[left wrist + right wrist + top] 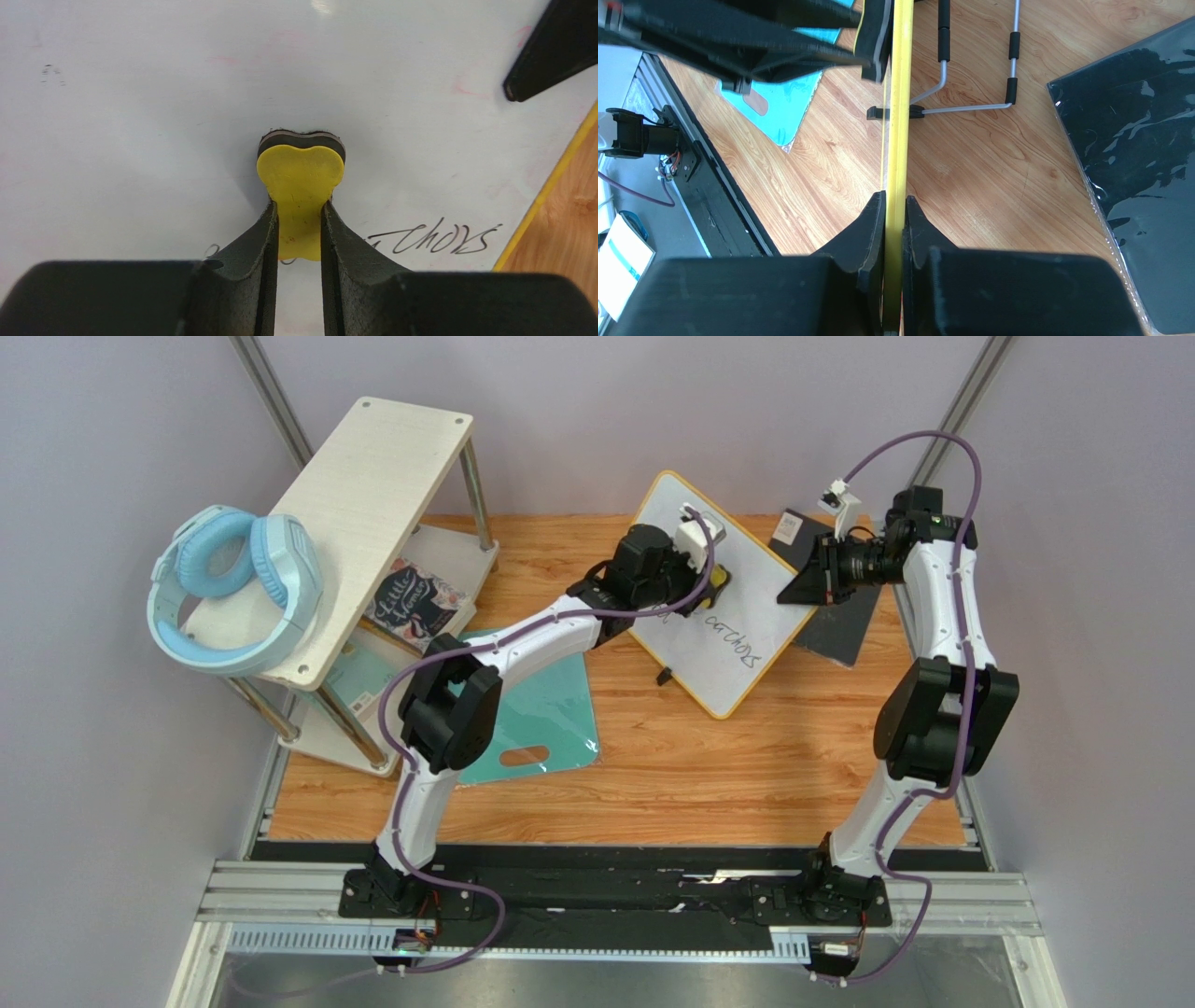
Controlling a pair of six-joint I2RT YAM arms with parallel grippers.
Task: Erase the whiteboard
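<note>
The whiteboard (pixel 751 602), white with a yellow frame, stands tilted at the back middle of the table and fills the left wrist view (pixel 140 105). Black handwriting (pixel 435 239) runs along its lower part (pixel 732 640). My left gripper (pixel 300 206) is shut on a yellow eraser (pixel 300 171), whose dark felt face presses against the board above the writing. In the top view the left gripper (pixel 701 567) sits over the board's middle. My right gripper (pixel 894 199) is shut on the board's yellow edge (pixel 901 105), at the board's right side (pixel 793 585).
A teal cutting board (pixel 540 714) lies under the left arm. A dark grey panel (pixel 1137 154) lies right of the whiteboard. The board's wire stand (pixel 976 106) rests on the wood behind it. A white shelf (pixel 379 490) with blue headphones (pixel 232 588) stands at the left.
</note>
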